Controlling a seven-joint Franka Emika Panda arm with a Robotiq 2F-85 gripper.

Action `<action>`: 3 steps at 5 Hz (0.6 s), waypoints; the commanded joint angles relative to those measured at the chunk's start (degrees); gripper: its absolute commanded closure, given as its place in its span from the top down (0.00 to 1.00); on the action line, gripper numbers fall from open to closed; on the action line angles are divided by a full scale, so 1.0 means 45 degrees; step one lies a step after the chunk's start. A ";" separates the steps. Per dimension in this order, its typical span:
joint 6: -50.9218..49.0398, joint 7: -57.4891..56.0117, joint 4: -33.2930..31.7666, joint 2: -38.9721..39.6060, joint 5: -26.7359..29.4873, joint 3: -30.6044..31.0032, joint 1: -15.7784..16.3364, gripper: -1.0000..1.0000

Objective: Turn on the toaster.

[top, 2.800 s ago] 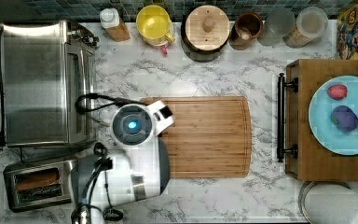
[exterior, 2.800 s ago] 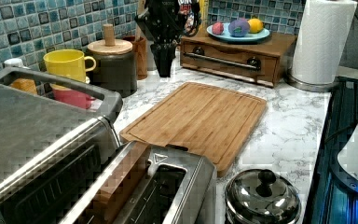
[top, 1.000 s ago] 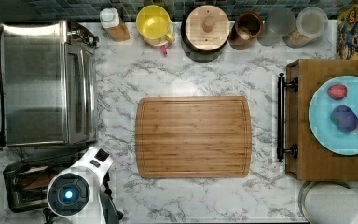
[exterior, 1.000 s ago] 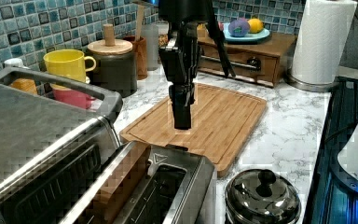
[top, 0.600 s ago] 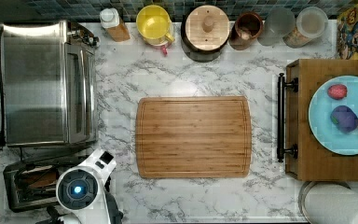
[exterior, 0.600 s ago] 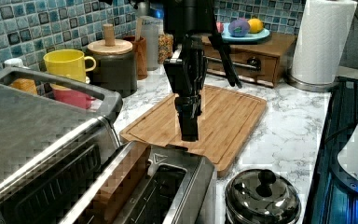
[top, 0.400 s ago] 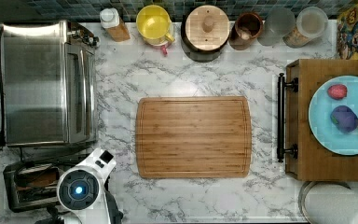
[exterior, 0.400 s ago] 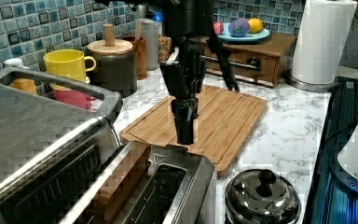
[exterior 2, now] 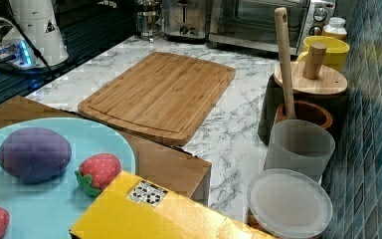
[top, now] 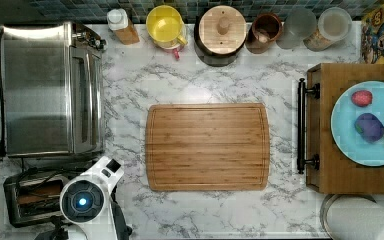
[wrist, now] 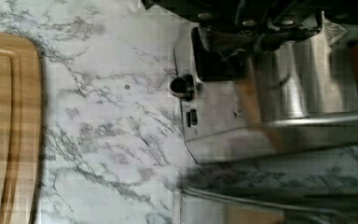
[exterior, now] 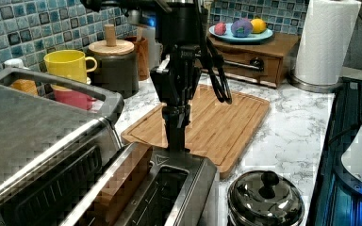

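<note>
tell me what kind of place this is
Most likely a kitchen counter, possibly a mock-up: a marble-look worktop backed by blue tile, with a toaster oven, a wooden cutting board and a paper towel roll.

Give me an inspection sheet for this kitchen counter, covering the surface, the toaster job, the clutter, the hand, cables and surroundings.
Surface: white marble counter, bare around the wooden cutting board.
Job's things: toaster at the counter's edge, bread slice in one slot.
Clutter: toaster oven, yellow mug, lidded dark canister, blue plate of toy fruit, paper towel roll, pot lid.
Hand: hand points down at the toaster's end nearest the board; fingers almost closed.
Cables: black cable looping off the arm.
Surroundings: blue tiled backsplash.
</note>
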 commanded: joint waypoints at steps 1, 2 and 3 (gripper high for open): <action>-0.0685 0.1084 0.1247 0.1594 -0.1322 -0.0158 -0.0409 0.00; -0.0436 0.0884 0.1218 0.2198 -0.1057 -0.0376 -0.0380 0.00; -0.0531 0.0828 0.1504 0.3017 -0.1043 -0.0464 -0.0368 0.00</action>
